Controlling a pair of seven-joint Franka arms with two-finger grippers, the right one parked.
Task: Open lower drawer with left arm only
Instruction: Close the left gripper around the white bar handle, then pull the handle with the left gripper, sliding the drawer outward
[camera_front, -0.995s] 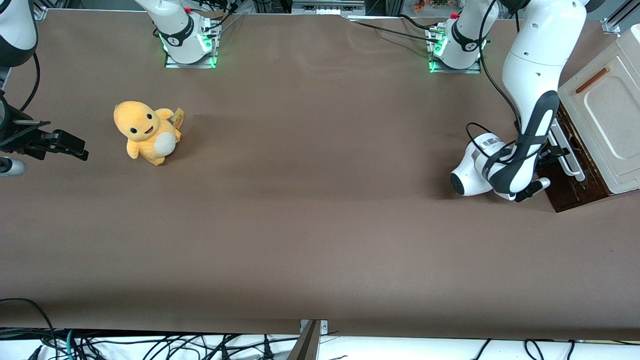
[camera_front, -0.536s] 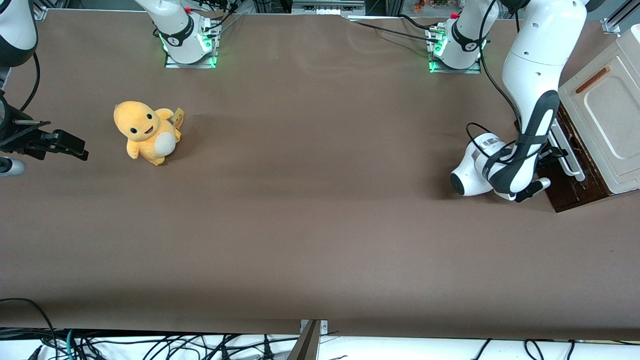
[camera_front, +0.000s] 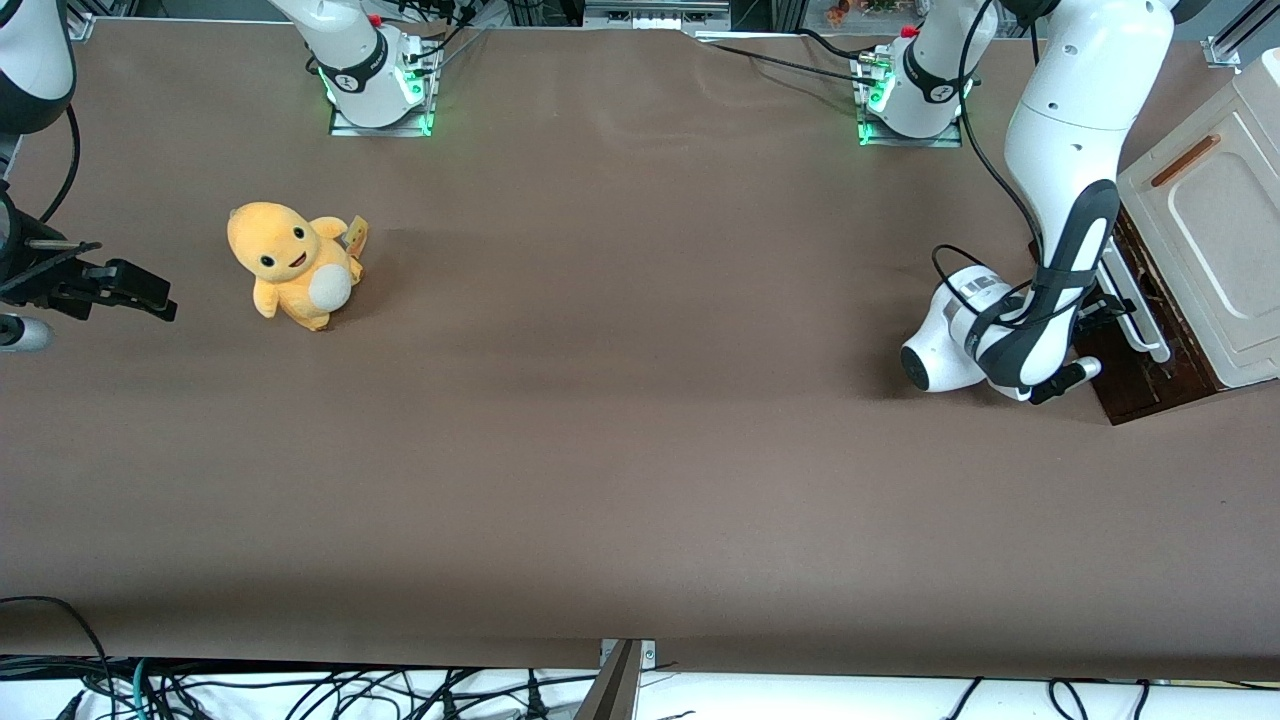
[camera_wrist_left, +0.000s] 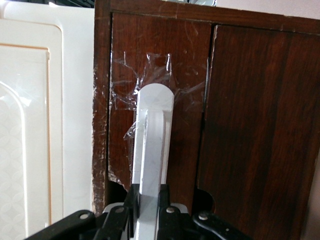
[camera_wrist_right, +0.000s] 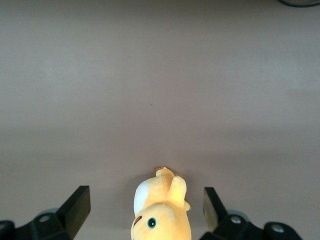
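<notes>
The lower drawer is a dark brown wooden front with a white bar handle at the working arm's end of the table. My left arm reaches down to it, and the gripper is shut on the handle, one black finger pressed against each side of the bar. In the front view the gripper is mostly hidden by the arm's wrist. No pale inside of the drawer shows.
A cream panel with a thin orange-brown bar lies beside the drawer. A yellow plush toy stands toward the parked arm's end of the table. Two arm bases stand farthest from the front camera.
</notes>
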